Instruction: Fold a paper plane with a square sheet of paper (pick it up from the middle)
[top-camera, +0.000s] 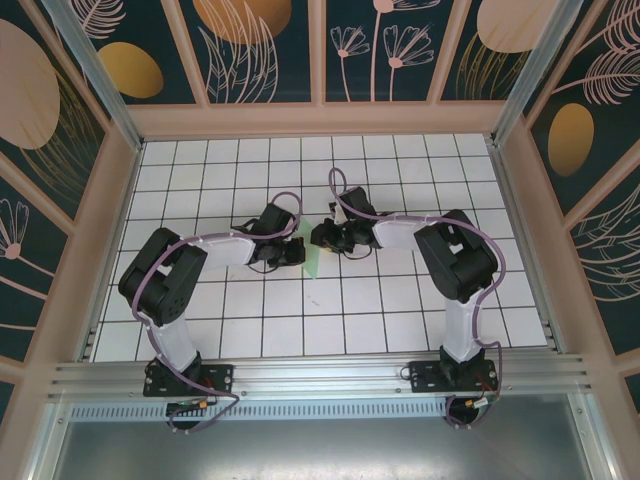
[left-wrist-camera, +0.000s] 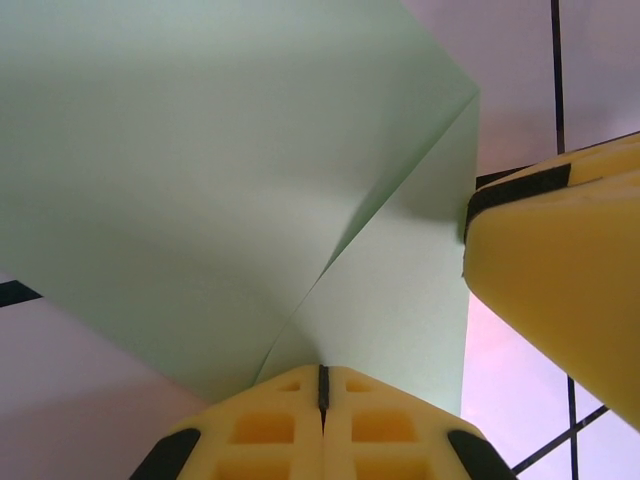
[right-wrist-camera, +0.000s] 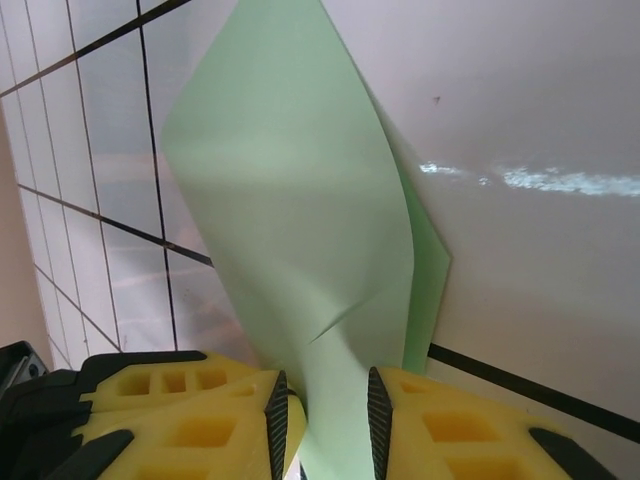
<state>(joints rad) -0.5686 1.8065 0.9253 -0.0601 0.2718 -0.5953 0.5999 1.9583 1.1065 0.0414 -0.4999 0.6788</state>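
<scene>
The square sheet of paper is pale green, bent into a fold and lifted off the tiles at mid-table between the two arms. My left gripper is shut on its folded edge. In the left wrist view the yellow jaws meet with the paper pinched between them, two layers spreading upward. My right gripper faces it from the right. Seen from the right wrist, that gripper is open and the curled paper runs loosely through the gap. One of the right gripper's fingers touches the sheet's right edge.
White grid tiles cover the table. A pinkish frame and decorated walls close in the back and both sides. A metal rail runs along the near edge by the arm bases.
</scene>
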